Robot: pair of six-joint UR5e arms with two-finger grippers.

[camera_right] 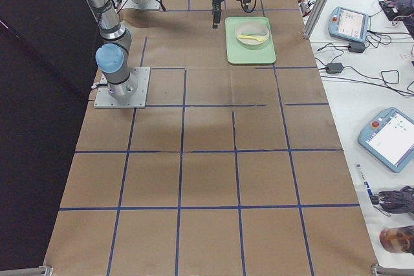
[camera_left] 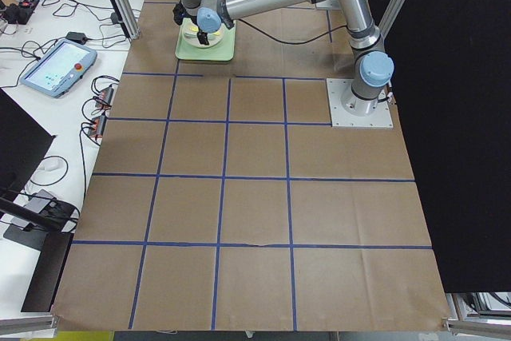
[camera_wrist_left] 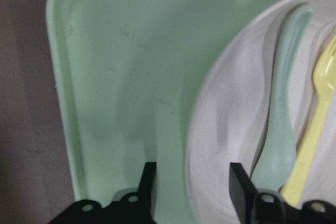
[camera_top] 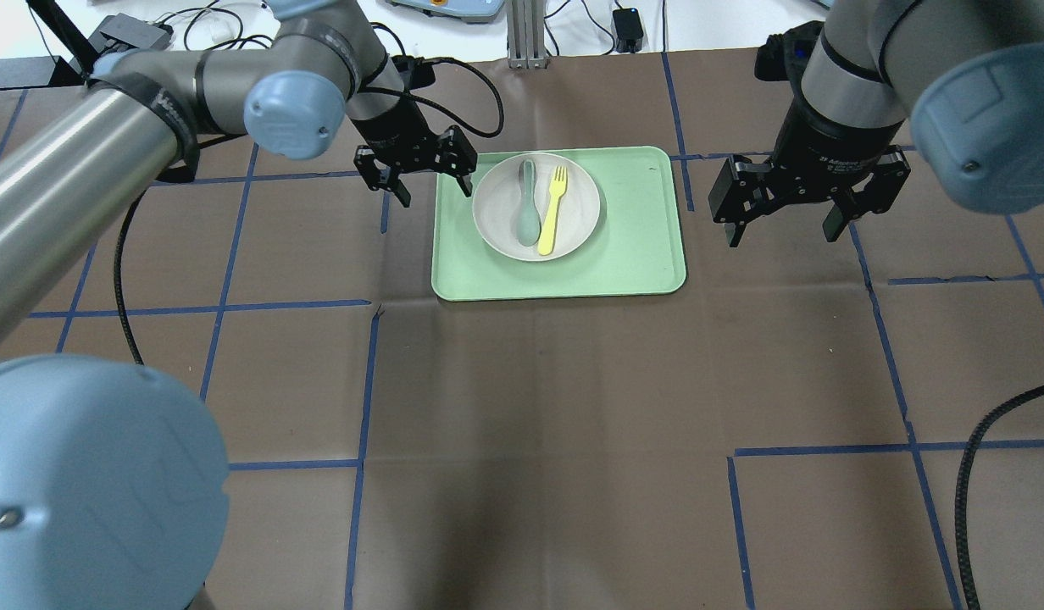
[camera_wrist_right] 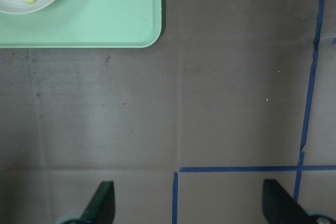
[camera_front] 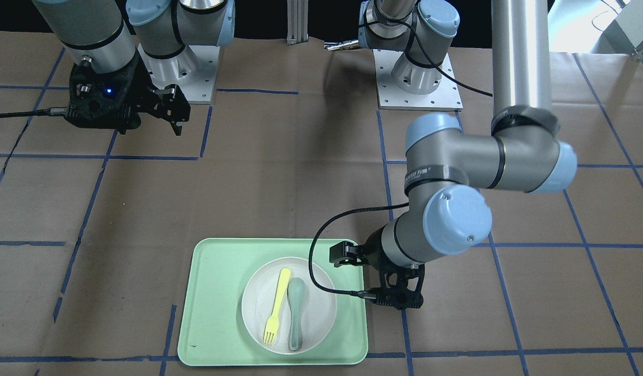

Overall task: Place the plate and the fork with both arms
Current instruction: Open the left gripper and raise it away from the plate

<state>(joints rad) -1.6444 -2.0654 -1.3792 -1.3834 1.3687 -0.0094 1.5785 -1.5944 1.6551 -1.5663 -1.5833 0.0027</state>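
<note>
The off-white plate [camera_top: 573, 233] sits on the light-green tray [camera_top: 641, 254]. The pale-yellow fork [camera_top: 553, 212] lies in the plate beside a grey-green spoon [camera_top: 528, 203]. My left gripper [camera_top: 431, 188] is open and empty at the tray's left end. In the left wrist view the gripper [camera_wrist_left: 191, 187] has the rim of the plate [camera_wrist_left: 220, 129] between its fingers, with the fork [camera_wrist_left: 315, 129] to the right. My right gripper [camera_top: 780, 227] is open and empty above bare table, right of the tray. Its wrist view shows the open gripper [camera_wrist_right: 191, 208] and the tray's corner [camera_wrist_right: 105, 24].
The table is covered in brown paper with blue tape lines [camera_top: 361, 381]. In the front-facing view the left arm's elbow [camera_front: 457, 219] hangs beside the tray [camera_front: 217, 313] and a black cable [camera_front: 313, 261] loops over the plate's edge. The arm bases [camera_front: 418, 78] stand at the robot's side.
</note>
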